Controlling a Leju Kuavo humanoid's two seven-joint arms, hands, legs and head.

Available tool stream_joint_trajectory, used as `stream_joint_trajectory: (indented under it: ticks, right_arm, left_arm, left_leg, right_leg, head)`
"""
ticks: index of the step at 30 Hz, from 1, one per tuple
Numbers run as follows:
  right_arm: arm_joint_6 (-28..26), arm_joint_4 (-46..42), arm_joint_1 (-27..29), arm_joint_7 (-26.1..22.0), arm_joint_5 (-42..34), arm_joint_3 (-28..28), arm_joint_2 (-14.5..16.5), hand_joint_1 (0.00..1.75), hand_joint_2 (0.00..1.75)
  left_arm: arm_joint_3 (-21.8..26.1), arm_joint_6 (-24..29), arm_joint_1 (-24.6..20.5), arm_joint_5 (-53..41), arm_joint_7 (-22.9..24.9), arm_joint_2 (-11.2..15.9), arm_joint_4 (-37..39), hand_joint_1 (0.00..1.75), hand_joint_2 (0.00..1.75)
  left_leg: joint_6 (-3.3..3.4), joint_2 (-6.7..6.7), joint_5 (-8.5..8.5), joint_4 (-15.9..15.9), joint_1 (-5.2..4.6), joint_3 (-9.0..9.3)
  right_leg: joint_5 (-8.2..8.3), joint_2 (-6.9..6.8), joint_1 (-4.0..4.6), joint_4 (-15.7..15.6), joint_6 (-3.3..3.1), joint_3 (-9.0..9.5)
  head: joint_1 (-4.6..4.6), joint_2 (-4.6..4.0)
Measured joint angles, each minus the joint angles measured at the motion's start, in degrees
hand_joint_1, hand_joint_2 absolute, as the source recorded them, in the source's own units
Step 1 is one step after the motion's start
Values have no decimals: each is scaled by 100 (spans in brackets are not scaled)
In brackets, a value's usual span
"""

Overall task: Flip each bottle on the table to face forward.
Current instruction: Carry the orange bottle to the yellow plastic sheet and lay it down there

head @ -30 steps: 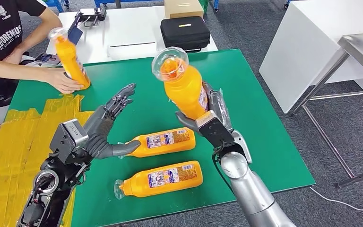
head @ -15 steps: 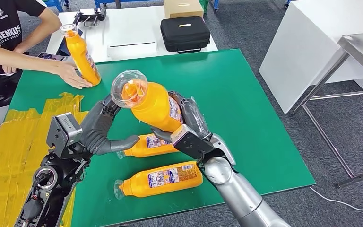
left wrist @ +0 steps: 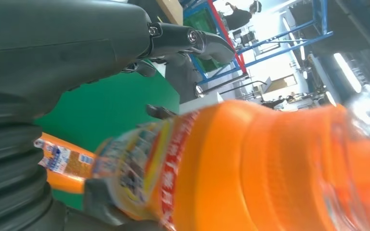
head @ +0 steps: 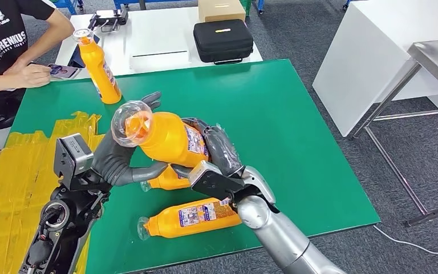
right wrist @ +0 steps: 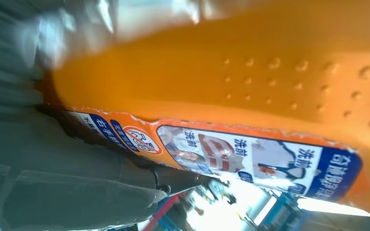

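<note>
1. Nearest me, a bottle lies on its side on the green table, cap toward my left, label up. I judge it not yet dealt with.
2. Just beyond it a second lying bottle rests on the mat, mostly hidden under my hands. It also looks left to do.
3. My right hand grips the held bottle around its lower body, fingers wrapped over the label. The bottle is off the table, tilted, with its clear cap pointing toward my left side.
4. My left hand is spread wide, thumb under the held bottle and fingers reaching up behind its cap end. It seems to be touching or about to touch; it has not closed on the bottle. I read this as a pass or a two-handed turn in progress.
5. Farthest, a standing bottle is upright near the table's far left corner, label partly visible. That one looks finished.
6. A person sits beyond that corner, hand by a phone.
7. So by my count: one up, one in hand, two lying.
</note>
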Motion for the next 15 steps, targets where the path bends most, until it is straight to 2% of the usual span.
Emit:
stream_joint_trajectory:
  ticks: [15]
  right_arm:
    - [152, 478, -270, 208, -93, 291, 263, 175, 175]
  left_arm:
    - [-19, 11, 0, 244, -33, -52, -3, 0, 175]
  left_leg:
    - [0, 0, 0, 0, 0, 0]
  right_leg:
    - [0, 0, -1, 0, 0, -1]
  head:
    - [1, 0]
